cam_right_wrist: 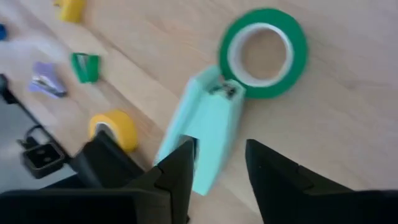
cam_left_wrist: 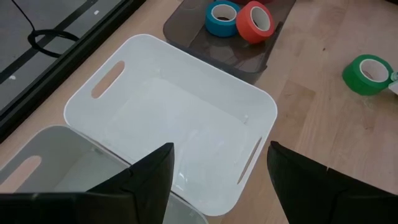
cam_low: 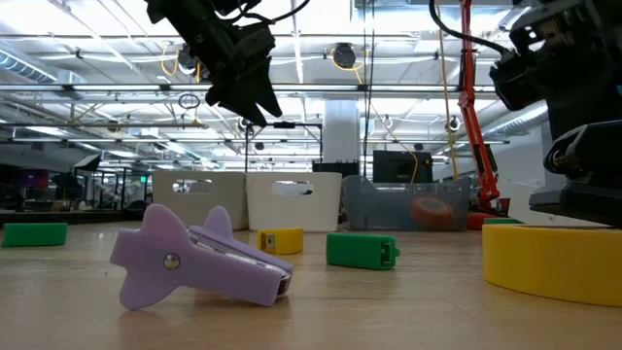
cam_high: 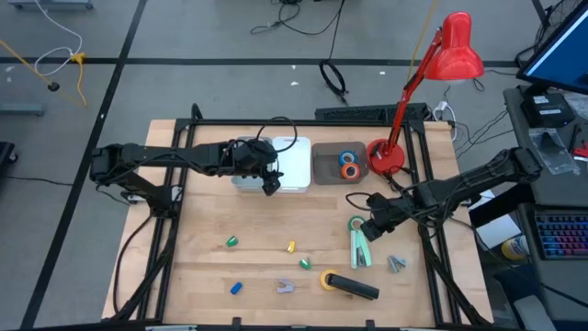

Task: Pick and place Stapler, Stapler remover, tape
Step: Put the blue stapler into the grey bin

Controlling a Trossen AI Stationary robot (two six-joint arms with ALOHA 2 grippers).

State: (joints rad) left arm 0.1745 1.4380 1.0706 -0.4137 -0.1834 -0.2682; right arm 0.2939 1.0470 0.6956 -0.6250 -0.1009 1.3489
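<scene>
On the right side of table [cam_high: 202,230]: you see the right gripper [cam_right_wrist: 214,163] just above the mint stapler [cam_right_wrist: 208,134], fingers partly open, holding nothing.
Green tape [cam_right_wrist: 266,52]: it touches the far end of the mint stapler.
Left gripper [cam_left_wrist: 219,171]: you find it partly open and empty over the white bin [cam_left_wrist: 124,59].
Blue tape [cam_left_wrist: 222,18] and orange tape [cam_left_wrist: 255,21]: both lie in the grey tray [cam_left_wrist: 186,31], right of the bin.
Yellow tape [cam_right_wrist: 113,129]: near edge, beside the black stapler [cam_high: 354,287].
Purple staple remover [cam_low: 199,258]: near edge, left of the yellow tape.
</scene>
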